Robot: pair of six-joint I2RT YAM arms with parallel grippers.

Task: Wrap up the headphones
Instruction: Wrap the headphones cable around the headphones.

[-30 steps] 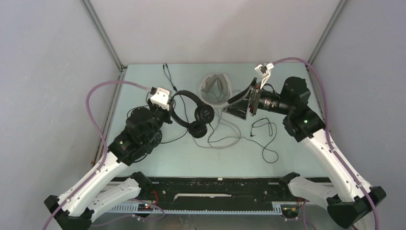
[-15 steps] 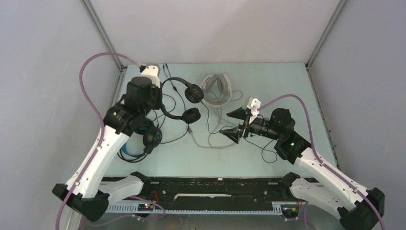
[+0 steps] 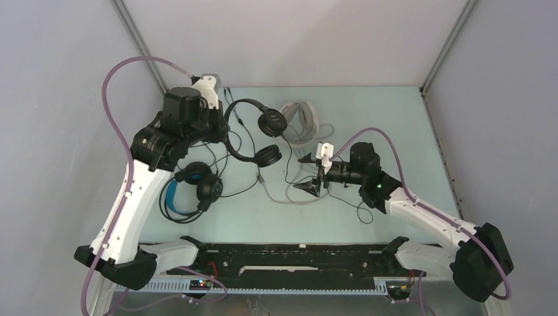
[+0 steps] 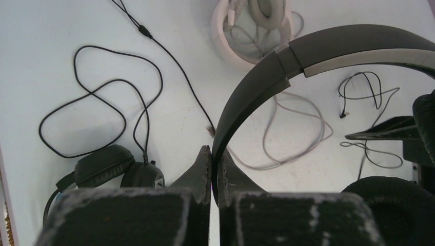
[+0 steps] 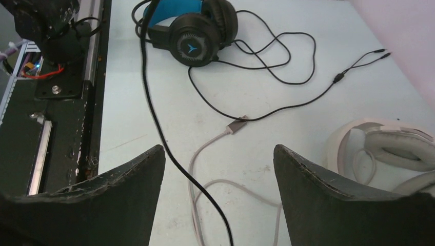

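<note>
My left gripper (image 4: pixel 214 154) is shut on the headband (image 4: pixel 328 46) of the smaller all-black headphones (image 3: pixel 270 122) and holds them up at the back left (image 3: pixel 222 136). Their thin black cable (image 5: pixel 169 148) hangs down and passes between the fingers of my right gripper (image 5: pixel 219 149). That gripper is open and empty, well above the middle of the table (image 3: pixel 308 173). The white-grey headphones (image 3: pixel 299 123) lie at the back centre, with their grey cable (image 5: pixel 197 159) looped under my right gripper. The blue-banded black headphones (image 3: pixel 191 189) lie at the near left.
Loose black cable loops lie on the table left of the blue-banded headphones' cup (image 4: pixel 97 102) and to the right under my right arm (image 3: pixel 360 205). A grey plug (image 5: pixel 236 124) lies mid-table. The black rail (image 3: pixel 296 253) runs along the near edge.
My left arm swung back and left, lifting the all-black headphones a little higher and uncovering the blue-banded pair. My right gripper came down from the back right to the middle, over the cables.
</note>
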